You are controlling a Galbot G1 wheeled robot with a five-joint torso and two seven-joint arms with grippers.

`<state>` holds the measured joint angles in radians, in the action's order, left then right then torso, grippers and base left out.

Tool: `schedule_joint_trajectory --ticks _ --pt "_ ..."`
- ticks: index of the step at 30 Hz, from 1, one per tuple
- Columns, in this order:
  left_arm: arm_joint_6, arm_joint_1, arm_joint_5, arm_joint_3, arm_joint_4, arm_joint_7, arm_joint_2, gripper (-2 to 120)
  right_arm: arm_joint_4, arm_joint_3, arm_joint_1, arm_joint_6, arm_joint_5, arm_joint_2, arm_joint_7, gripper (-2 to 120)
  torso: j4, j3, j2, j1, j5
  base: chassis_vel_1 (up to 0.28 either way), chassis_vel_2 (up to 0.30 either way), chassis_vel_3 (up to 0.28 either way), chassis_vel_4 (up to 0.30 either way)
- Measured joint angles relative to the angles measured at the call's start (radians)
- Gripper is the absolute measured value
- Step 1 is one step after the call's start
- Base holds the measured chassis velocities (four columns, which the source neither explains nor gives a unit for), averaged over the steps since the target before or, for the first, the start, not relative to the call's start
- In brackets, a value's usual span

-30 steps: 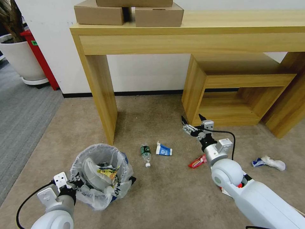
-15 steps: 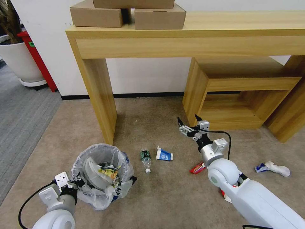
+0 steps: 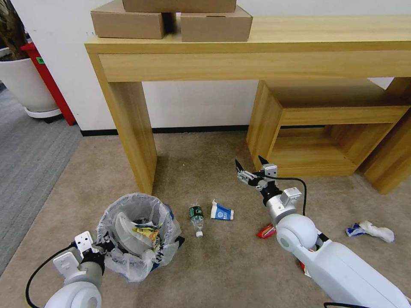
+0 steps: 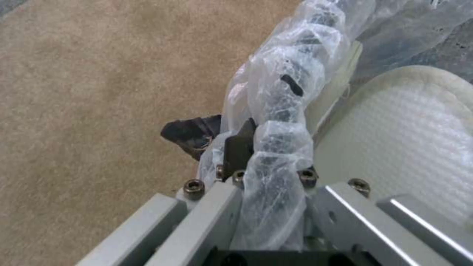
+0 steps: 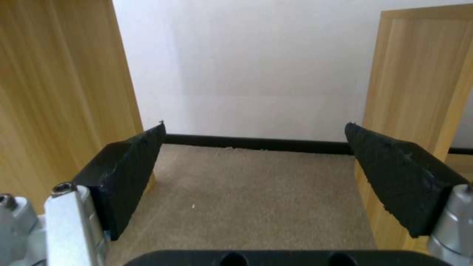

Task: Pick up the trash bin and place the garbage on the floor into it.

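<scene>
The trash bin [image 3: 137,233], lined with a crinkly plastic bag, stands on the beige floor [image 3: 222,269] at the lower left. It holds a white slipper [image 4: 409,140] and a yellow wrapper. My left gripper [image 3: 102,248] is shut on its bagged rim [image 4: 283,111]. Garbage lies to its right: a small plastic bottle [image 3: 196,214], a blue-white carton [image 3: 221,211], a red wrapper [image 3: 266,231] and a white tissue [image 3: 371,229]. My right gripper [image 3: 248,166] hovers open beyond the carton, near the low shelf. Nothing is between its fingers [image 5: 123,173].
A wooden desk leg [image 3: 132,141] stands just behind the bin. A low wooden shelf unit [image 3: 317,128] sits under the desk on the right. Grey ribbed carpet [image 3: 30,162] and a white planter [image 3: 25,90] are at the left. Cardboard boxes [image 3: 214,25] rest on the desk.
The whole picture has shifted a little, so the camera moved. My right gripper has drifted slightly left, still open. The left gripper keeps its hold on the bin's rim.
</scene>
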<state>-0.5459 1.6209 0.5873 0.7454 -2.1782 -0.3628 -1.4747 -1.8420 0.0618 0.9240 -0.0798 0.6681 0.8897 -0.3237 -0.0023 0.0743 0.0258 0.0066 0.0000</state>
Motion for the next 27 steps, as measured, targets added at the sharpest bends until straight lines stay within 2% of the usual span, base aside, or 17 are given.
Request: schedule_joint_trajectory --ticks 5,9,12,13,14,15,17,27 --pt "0.000 -0.001 -0.002 -0.002 0.001 0.000 -0.002 0 0.001 0.043 -0.038 0.047 0.055 0.007 -0.044 100 -0.0004 0.000 0.000 0.000 -0.0001 -0.021 0.017 0.016 -0.019" --pt "0.000 0.001 -0.004 0.000 0.000 0.000 -0.006 0 0.007 0.169 -0.144 0.178 0.186 0.023 -0.135 100 0.0002 0.000 0.000 0.000 -0.0002 0.000 0.000 0.000 0.000" --pt "0.000 0.001 -0.006 0.002 0.000 0.000 -0.007 0 0.017 0.219 -0.182 0.230 0.225 0.029 -0.175 100 0.0002 0.000 0.000 0.000 0.0000 0.000 0.000 0.000 0.000" --pt "0.000 0.001 -0.007 0.002 0.000 0.000 -0.008 0 0.029 0.274 -0.220 0.303 0.277 0.042 -0.229 100 0.0001 0.000 0.000 0.000 -0.0003 0.000 0.000 0.000 0.000" --pt "0.000 0.001 -0.007 0.002 0.000 0.000 -0.008 0 0.029 0.274 -0.220 0.303 0.277 0.042 -0.229 100 0.0001 0.000 0.000 0.000 -0.0003 0.000 0.000 0.000 0.000" --pt "0.000 0.000 -0.008 0.002 0.001 0.000 -0.010 0 0.042 0.311 -0.242 0.362 0.316 0.054 -0.274 100 0.0003 0.000 0.000 0.000 -0.0001 0.000 0.000 0.000 0.000" --pt "0.000 -0.002 -0.012 0.001 0.004 0.000 -0.011 0 0.074 0.361 -0.263 0.420 0.359 0.073 -0.324 100 0.0001 0.000 0.000 0.000 -0.0003 0.000 0.000 0.000 0.000" --pt "0.001 0.003 -0.021 -0.002 0.003 0.001 -0.021 0 0.214 0.517 -0.294 0.535 0.420 0.164 -0.450 100 0.0000 0.000 0.000 0.000 -0.0002 0.000 0.000 0.000 0.000"
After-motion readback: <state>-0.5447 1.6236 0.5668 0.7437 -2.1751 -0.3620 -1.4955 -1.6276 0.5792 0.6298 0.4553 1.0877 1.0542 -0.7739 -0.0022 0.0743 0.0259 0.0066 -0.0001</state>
